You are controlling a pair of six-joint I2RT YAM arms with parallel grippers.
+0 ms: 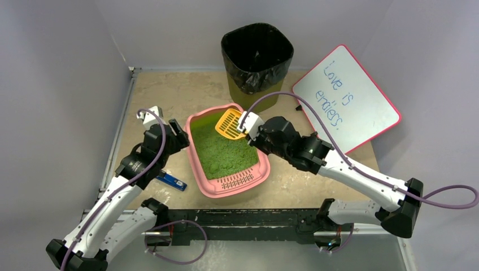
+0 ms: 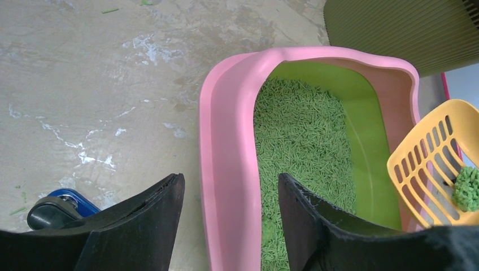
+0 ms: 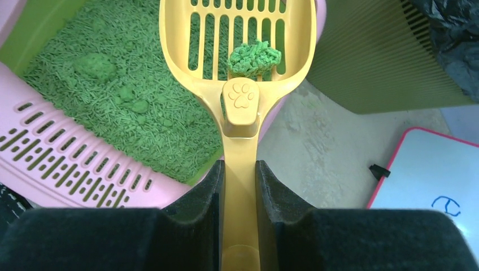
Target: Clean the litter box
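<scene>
The left arm (image 1: 113, 197) rises from the lower left of the top view, its elbow bent and its wrist reaching toward the centre. The left end effector (image 2: 229, 186) stands with jaws apart, one black finger (image 2: 147, 223) on each side of the litter box (image 2: 226, 141) wall. The right arm (image 1: 361, 175) stretches from the lower right toward the centre. The right end effector (image 3: 238, 169) is clamped on the handle of the yellow scoop (image 3: 240, 107).

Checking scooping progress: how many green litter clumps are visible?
4. One clump sits in the yellow slotted plastic scoop; one large clump and two small clumps lie on the loose litter in the shallow pink plastic litter box. More may be buried.
</scene>
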